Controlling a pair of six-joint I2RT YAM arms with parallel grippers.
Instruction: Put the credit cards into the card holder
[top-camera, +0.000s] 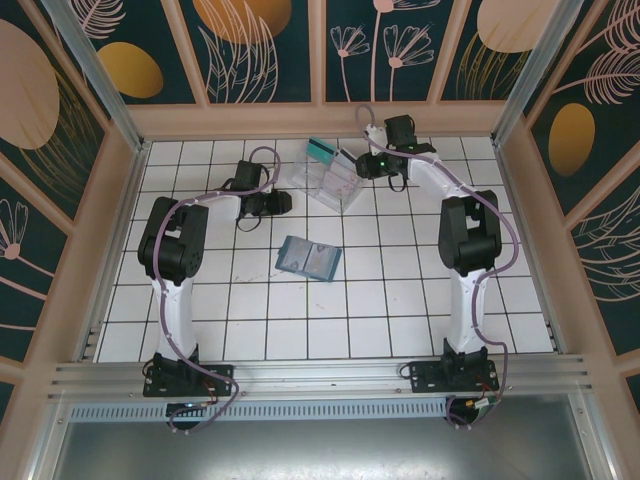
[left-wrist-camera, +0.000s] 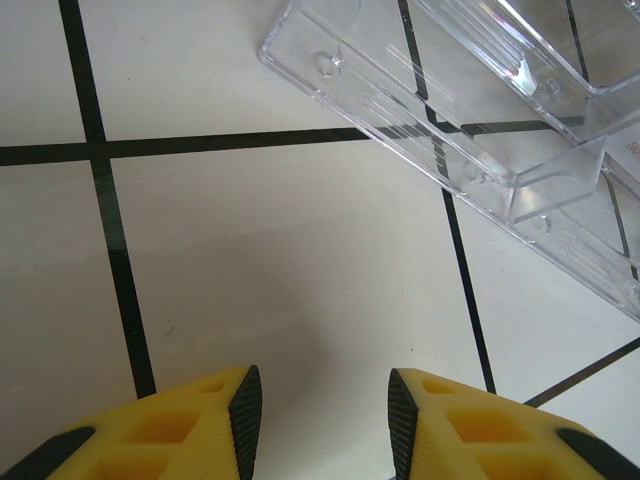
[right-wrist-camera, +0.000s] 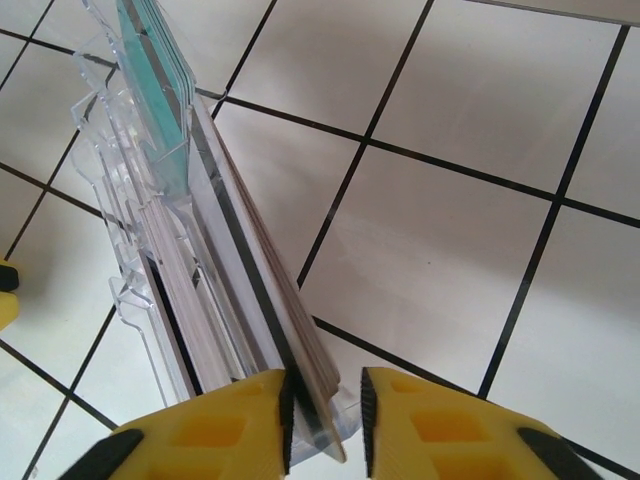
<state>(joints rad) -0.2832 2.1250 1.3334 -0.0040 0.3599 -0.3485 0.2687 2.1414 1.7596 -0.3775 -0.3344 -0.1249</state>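
Because the clear plastic tray (top-camera: 338, 190) looks light and the card holder (top-camera: 308, 258) lies open mid-table, well apart from it, a skewed pull could drag the tray or tip out the teal card (right-wrist-camera: 160, 85). The right wrist view resolves what overhead cannot: the right gripper (right-wrist-camera: 323, 410) has its narrow jaws straddling the whitish card (right-wrist-camera: 270, 300), perhaps pinching it. The left gripper (left-wrist-camera: 325, 420) hangs half-open and empty.

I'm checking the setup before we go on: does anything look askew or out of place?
Nothing spilled or damaged. The tray and the open card holder both lie skewed to the tile lines. The teal card and white card stand on edge in the tray, outside the holder.
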